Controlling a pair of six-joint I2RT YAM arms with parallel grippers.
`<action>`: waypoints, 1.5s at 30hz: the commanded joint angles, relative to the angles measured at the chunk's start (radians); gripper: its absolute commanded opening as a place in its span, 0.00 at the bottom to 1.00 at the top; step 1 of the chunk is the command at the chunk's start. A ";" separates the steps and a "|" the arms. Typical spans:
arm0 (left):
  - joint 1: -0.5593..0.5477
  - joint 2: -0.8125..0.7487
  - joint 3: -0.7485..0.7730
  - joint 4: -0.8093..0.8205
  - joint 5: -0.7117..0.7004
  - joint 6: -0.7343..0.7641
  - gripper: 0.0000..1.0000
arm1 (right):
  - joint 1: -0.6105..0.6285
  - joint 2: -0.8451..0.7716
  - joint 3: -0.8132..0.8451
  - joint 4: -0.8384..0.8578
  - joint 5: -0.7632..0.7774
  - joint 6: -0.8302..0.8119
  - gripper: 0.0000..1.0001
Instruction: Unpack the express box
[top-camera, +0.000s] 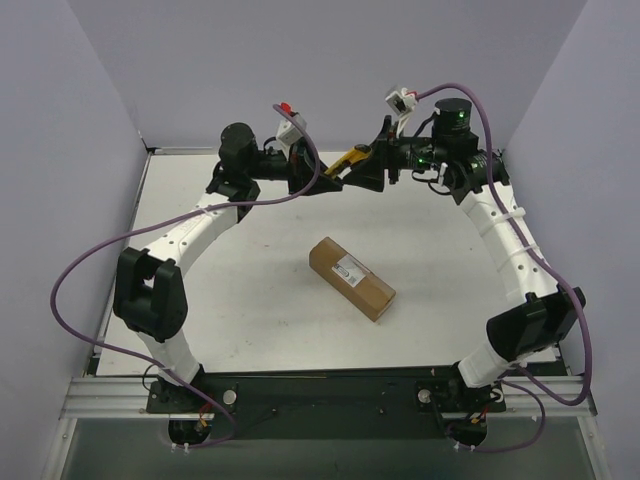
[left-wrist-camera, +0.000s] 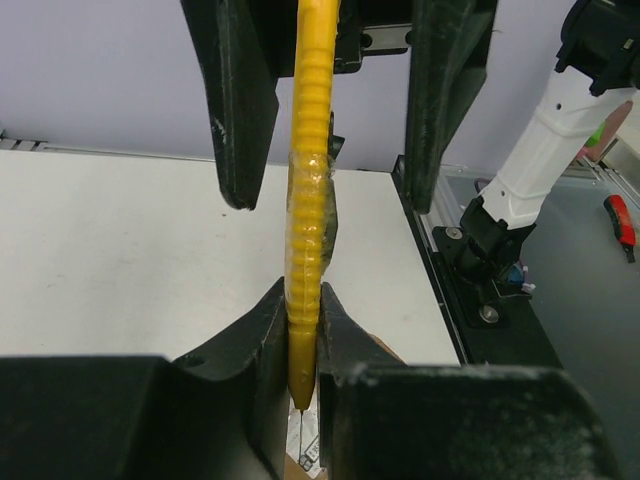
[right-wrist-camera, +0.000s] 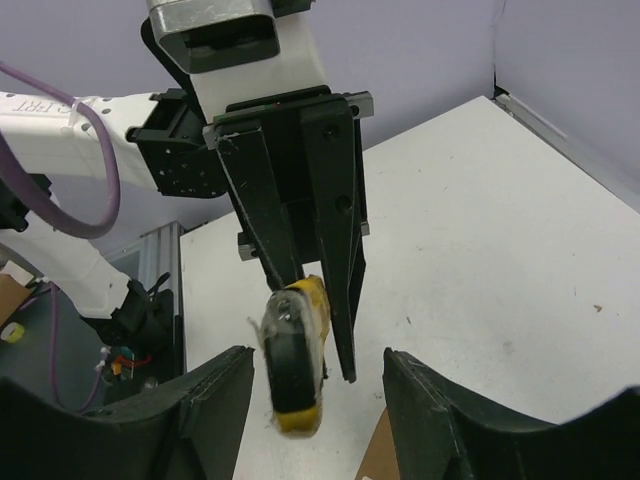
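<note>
The express box (top-camera: 350, 278), brown with a white label, lies slantwise in the middle of the table. Far behind it, above the table, my left gripper (top-camera: 322, 176) is shut on the pointed end of a yellow-and-black utility knife (top-camera: 346, 159). In the left wrist view my left gripper (left-wrist-camera: 303, 305) pinches the knife (left-wrist-camera: 308, 150), which runs up between the right arm's fingers (left-wrist-camera: 240, 110). My right gripper (right-wrist-camera: 318, 357) is open, its jaws on either side of the knife's black butt end (right-wrist-camera: 295, 365) with gaps on both sides. A corner of the box (right-wrist-camera: 375, 462) shows below.
Purple walls stand close around the white table (top-camera: 250, 280). The table's raised back edge (top-camera: 180, 151) runs just behind the two grippers. Purple cables (top-camera: 75, 270) loop off both arms. A black base rail (top-camera: 330, 390) lies along the near edge.
</note>
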 joint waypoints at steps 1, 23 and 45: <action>-0.008 0.008 0.022 0.053 0.027 -0.029 0.00 | 0.021 0.033 0.059 0.059 -0.018 -0.032 0.53; -0.009 0.042 0.073 0.035 0.058 -0.034 0.00 | 0.060 0.071 0.093 0.007 -0.056 -0.112 0.28; 0.095 -0.131 -0.162 -0.389 -0.465 0.326 0.81 | -0.018 -0.118 -0.099 -0.042 0.449 -0.100 0.00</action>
